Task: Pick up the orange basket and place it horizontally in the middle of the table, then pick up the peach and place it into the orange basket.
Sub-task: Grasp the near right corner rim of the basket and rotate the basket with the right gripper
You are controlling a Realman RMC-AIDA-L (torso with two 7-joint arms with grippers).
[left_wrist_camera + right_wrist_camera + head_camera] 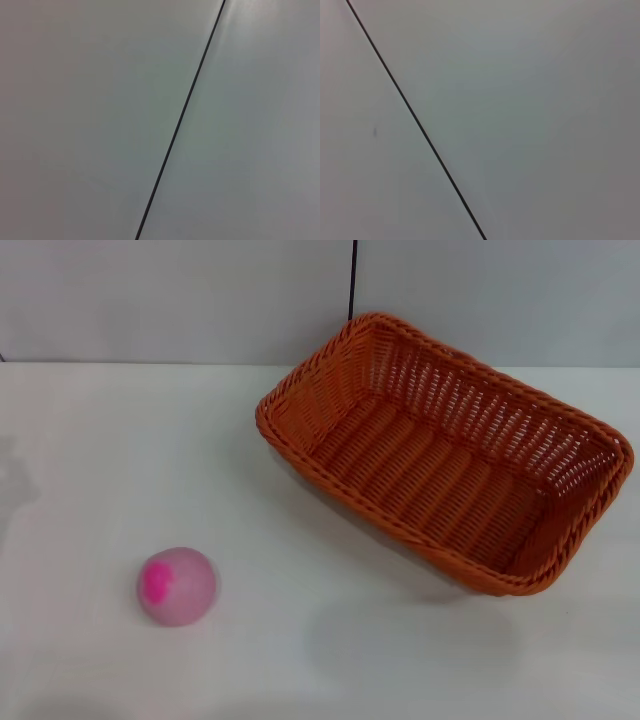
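orange basket skewed on table, peach apart, near left

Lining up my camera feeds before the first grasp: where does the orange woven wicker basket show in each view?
Head view: orange woven wicker basket on the right, skewed on the white table.
Left wrist view: not in it.
Right wrist view: not in it.
Shared landmark: thin dark seam between grey wall panels.

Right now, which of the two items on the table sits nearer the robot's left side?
The peach, the small pink ball toward the left front of the table. The orange basket lies skewed on the right, farther back.
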